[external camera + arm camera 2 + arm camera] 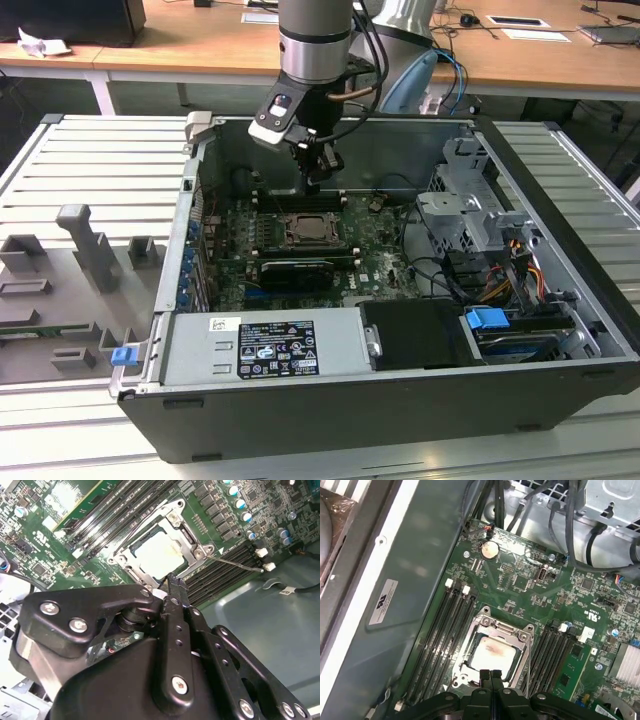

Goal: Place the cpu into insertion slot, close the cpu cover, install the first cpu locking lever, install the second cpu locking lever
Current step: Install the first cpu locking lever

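Exterior view — tool (318,184) pressed together and empty, hanging just above the insertion slot (315,232) at the far middle of the green board, inside the open computer case (400,410) on the ribbed counter (100,170).

Second wrist view: fingertips closed at the slot's edge. cpu (156,554) seated in the slot, pale face showing through the window of the cpu cover (189,534), which lies flat around it. Thin locking lever (235,563) angled off beside the frame.

First wrist view — closed tool again at the slot's edge, cpu under the cover, memory slots (445,625) along both sides.
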Controlling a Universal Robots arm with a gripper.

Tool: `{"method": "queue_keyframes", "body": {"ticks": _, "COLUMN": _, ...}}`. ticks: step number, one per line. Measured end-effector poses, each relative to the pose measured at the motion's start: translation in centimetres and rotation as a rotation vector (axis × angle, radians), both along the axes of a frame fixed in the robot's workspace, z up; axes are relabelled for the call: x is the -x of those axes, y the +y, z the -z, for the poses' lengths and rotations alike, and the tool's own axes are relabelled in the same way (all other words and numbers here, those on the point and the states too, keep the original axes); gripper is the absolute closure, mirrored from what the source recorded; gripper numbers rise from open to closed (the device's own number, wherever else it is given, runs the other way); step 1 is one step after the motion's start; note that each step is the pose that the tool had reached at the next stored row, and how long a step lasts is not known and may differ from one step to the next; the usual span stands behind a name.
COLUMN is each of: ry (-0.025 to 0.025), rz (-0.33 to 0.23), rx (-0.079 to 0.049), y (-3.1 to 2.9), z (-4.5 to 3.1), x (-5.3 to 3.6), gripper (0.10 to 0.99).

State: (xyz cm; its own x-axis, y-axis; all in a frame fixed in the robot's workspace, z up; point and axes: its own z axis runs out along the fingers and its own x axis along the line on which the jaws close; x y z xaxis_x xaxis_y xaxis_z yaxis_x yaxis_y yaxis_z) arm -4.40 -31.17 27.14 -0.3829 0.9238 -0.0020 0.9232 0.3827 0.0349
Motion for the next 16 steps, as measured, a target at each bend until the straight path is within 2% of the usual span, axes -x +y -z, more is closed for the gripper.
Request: {"method": "queue_keyframes", "body": {"ticks": 16, "ry": 0.0000, "rz": -0.109, "rx": 0.000, "y": 0.00, "z": 0.00, "x": 0.00, "gripper": 0.980}}
